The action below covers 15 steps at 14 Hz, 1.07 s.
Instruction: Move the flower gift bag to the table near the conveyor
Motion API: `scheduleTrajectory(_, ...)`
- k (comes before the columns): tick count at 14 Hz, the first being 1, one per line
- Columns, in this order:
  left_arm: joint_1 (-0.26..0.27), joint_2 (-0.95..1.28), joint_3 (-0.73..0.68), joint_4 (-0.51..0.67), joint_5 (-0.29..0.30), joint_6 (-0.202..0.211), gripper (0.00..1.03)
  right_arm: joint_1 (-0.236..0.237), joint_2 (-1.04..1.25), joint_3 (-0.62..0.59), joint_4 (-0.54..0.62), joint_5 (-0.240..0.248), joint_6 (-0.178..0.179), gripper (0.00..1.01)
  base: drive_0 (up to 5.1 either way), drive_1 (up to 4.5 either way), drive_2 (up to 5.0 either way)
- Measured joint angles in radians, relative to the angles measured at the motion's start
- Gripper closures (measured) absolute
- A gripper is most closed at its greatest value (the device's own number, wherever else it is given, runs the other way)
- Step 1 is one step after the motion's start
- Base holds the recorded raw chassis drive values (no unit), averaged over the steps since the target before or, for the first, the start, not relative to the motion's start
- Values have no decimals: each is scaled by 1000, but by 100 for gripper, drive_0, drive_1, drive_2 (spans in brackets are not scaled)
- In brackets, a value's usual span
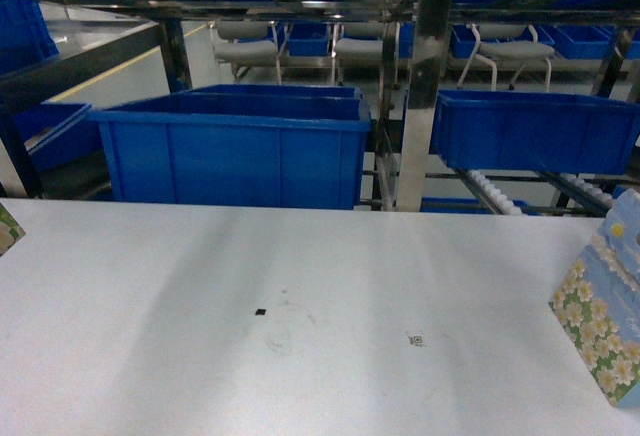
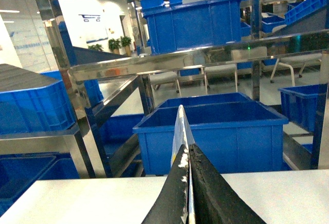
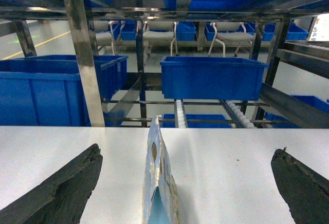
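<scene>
**Bag edge-on between my right jaws**

The flower gift bag (image 3: 159,183) stands on the table (image 1: 300,296) at my 4 o'clock, its long axis toward 12, untouched by the spread right gripper (image 3: 185,193). My left gripper (image 2: 189,193) pinches another bag's edge (image 2: 181,131).

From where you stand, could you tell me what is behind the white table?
Behind the table stands the conveyor holding blue bins; chairs sit beyond. The table edge hides the rack's lower part.

left fingers (image 2: 205,193): black, tapered, scuffed white | right fingers (image 3: 61,193): dark grey, wedge-shaped, rough-edged
</scene>
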Motion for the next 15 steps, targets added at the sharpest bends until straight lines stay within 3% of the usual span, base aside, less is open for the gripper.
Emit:
scheduleTrajectory(6, 0, 0, 0, 0, 0, 0, 101, 16, -227, -26, -30, 10, 10, 3, 0, 0, 0)
scheduleTrajectory(7, 0, 0, 0, 0, 0, 0, 101, 47, -383, -29, -149, 16, 24, 3, 0, 0, 0)
scheduleTrajectory(10, 0, 0, 0, 0, 0, 0, 101, 81, -782, -29, -522, 60, 48, 3, 0, 0, 0)
scheduleTrajectory(13, 0, 0, 0, 0, 0, 0, 101, 114, -1301, -29, -1047, 112, 47, 3, 0, 0, 0)
scheduleTrajectory(15, 0, 0, 0, 0, 0, 0, 101, 113, -1320, -29, -1078, 121, 46, 3, 0, 0, 0)
